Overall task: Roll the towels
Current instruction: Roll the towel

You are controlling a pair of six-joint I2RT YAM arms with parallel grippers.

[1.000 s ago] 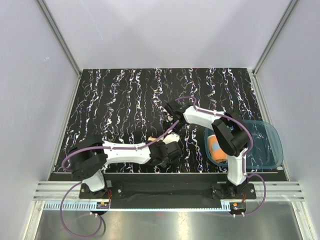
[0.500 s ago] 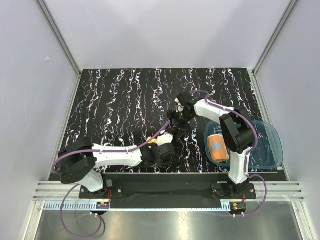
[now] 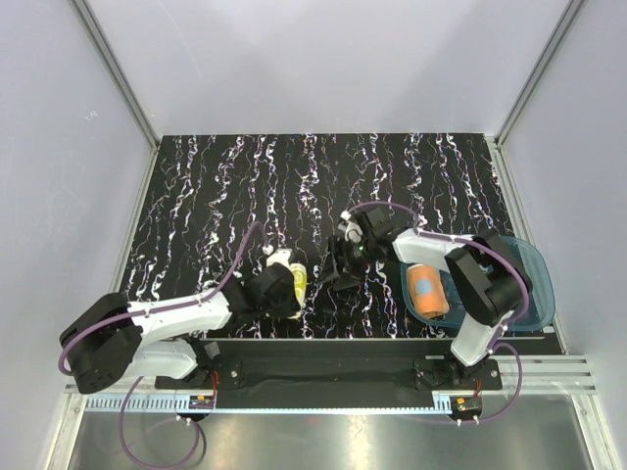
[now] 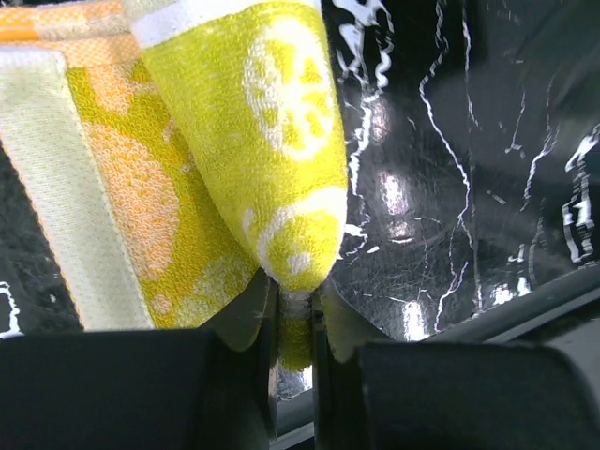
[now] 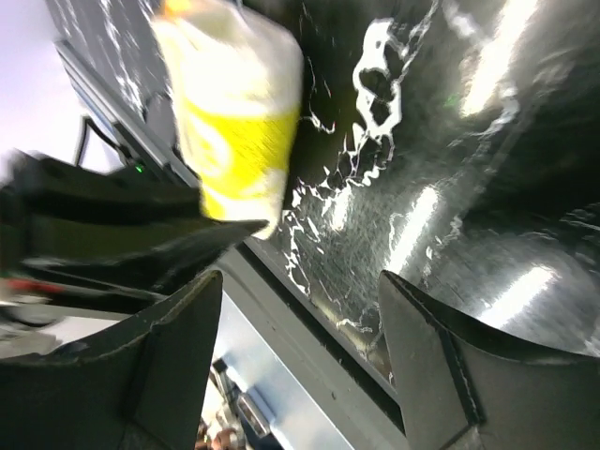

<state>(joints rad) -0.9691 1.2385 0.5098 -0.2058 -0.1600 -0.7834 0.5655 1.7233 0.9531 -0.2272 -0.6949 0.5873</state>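
Black marbled table (image 3: 196,196) beneath me. My left gripper (image 4: 295,314) pinches the tip of the yellow towel (image 4: 272,141), near centre; I should grip firmly so the roll can't unwind. My right gripper (image 5: 298,281) hangs spread and empty just right of it. The orange towel (image 3: 427,290) lies in the tray (image 3: 529,279), seemingly rolled, its far end hidden by my arm.
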